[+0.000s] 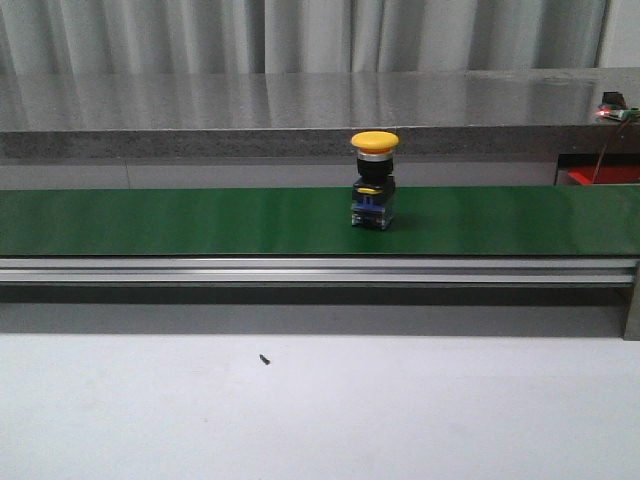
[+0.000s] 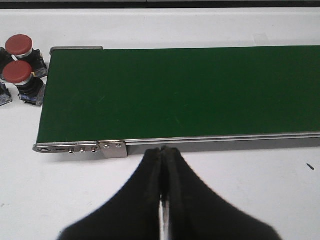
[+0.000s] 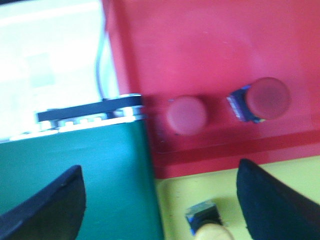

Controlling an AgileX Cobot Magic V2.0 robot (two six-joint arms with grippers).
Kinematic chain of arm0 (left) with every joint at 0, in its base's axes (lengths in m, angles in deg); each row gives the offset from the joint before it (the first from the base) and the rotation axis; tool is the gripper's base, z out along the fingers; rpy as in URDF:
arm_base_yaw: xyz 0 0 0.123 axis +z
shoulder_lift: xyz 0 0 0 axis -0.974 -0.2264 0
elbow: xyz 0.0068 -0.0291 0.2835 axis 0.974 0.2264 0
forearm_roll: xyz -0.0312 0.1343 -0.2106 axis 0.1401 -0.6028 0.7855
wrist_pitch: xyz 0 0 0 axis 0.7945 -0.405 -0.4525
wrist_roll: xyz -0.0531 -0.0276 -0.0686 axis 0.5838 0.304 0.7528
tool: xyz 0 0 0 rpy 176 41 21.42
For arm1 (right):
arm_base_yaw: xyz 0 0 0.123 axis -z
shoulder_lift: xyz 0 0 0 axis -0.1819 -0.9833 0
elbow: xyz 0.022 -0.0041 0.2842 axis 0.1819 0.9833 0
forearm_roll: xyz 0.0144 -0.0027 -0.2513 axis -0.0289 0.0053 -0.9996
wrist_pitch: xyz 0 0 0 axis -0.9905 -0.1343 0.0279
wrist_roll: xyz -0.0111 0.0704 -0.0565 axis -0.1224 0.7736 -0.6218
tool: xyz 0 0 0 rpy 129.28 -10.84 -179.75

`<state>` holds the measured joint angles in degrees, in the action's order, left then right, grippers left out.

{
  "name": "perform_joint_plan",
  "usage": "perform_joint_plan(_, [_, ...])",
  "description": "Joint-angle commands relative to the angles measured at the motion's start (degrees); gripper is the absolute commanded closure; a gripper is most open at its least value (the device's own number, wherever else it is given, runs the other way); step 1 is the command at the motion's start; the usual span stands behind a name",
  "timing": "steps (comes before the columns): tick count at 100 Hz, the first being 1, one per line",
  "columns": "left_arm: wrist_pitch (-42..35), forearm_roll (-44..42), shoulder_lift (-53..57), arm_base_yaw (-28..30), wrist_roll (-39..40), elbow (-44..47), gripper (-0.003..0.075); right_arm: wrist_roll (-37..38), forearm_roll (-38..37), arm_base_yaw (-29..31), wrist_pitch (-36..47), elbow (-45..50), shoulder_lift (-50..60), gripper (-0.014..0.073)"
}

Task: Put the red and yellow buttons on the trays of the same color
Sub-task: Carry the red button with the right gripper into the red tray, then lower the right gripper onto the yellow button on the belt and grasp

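A yellow button (image 1: 374, 179) stands upright on the green conveyor belt (image 1: 200, 220) in the front view, right of centre. My left gripper (image 2: 164, 152) is shut with nothing in it, just off the belt's (image 2: 175, 95) near rail; two red buttons (image 2: 19, 65) stand on the table past the belt's end. My right gripper (image 3: 159, 200) is open and empty over the belt's (image 3: 75, 165) end and the trays. Two red buttons (image 3: 187, 115) (image 3: 262, 98) sit on the red tray (image 3: 200, 45). A yellow button (image 3: 207, 224) lies on the yellow tray (image 3: 185, 192) between the fingers.
A grey counter (image 1: 300, 110) runs behind the belt, with a red box (image 1: 600, 176) at the far right. A small dark speck (image 1: 264, 358) lies on the white table in front of the belt's aluminium rail (image 1: 300, 268).
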<state>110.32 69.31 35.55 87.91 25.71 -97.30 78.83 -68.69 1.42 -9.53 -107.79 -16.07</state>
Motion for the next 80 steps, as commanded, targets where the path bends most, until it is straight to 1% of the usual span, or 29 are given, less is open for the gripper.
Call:
perform_joint_plan(1, [-3.2, 2.0, 0.7, -0.4, 0.2, -1.5, 0.0740, -0.2, 0.1, -2.1, 2.2, -1.2, 4.7, -0.0012])
perform_joint_plan(52, [-2.8, 2.0, 0.7, -0.4, 0.2, -1.5, 0.0740, -0.2, 0.2, -23.5, 1.1, -1.2, 5.7, -0.0012])
perform_joint_plan(67, [-2.8, 2.0, 0.7, -0.4, 0.2, -1.5, 0.0740, -0.2, 0.3, -27.4, 0.1, -1.5, 5.0, -0.0012])
perform_joint_plan(80, [-2.7, 2.0, 0.7, -0.4, 0.2, -1.5, 0.0740, -0.2, 1.4, -29.2, -0.8, -1.9, 3.9, -0.0012])
